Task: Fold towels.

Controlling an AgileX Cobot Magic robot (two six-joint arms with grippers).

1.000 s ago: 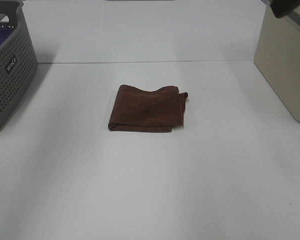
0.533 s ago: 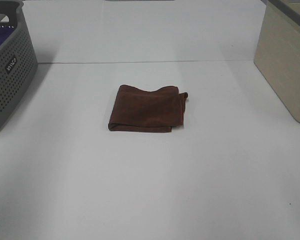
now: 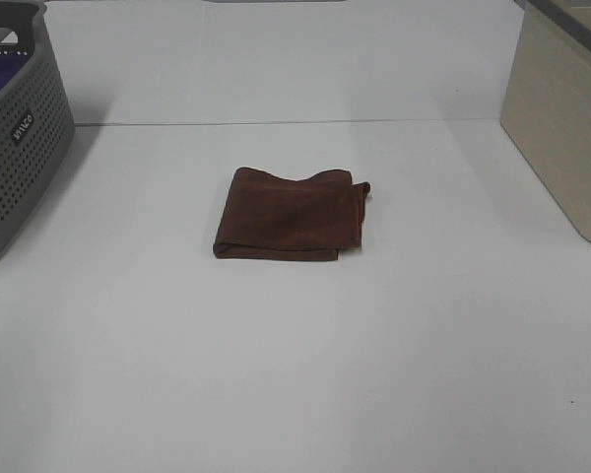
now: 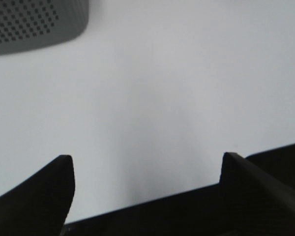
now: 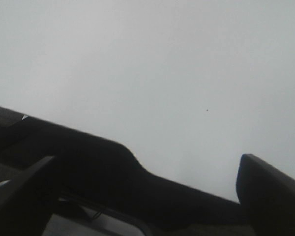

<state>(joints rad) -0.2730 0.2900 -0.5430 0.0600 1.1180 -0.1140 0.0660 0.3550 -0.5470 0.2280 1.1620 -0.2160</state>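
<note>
A dark reddish-brown towel (image 3: pixel 290 215) lies folded into a small rectangle in the middle of the white table, with one corner sticking out at its far right. Neither gripper shows in the exterior high view. In the left wrist view my left gripper (image 4: pixel 146 169) is open and empty, with its dark fingers (image 4: pixel 49 189) wide apart over bare white table. In the right wrist view my right gripper (image 5: pixel 142 172) is open and empty over bare table, with one dark finger (image 5: pixel 270 189) at the frame's edge.
A grey perforated basket (image 3: pixel 20 128) holding purple fabric stands at the far left; its corner also shows in the left wrist view (image 4: pixel 37 22). A beige box (image 3: pixel 561 118) stands at the far right.
A dark arm part at the top right corner has left the exterior high view. The towel has not moved.
</note>
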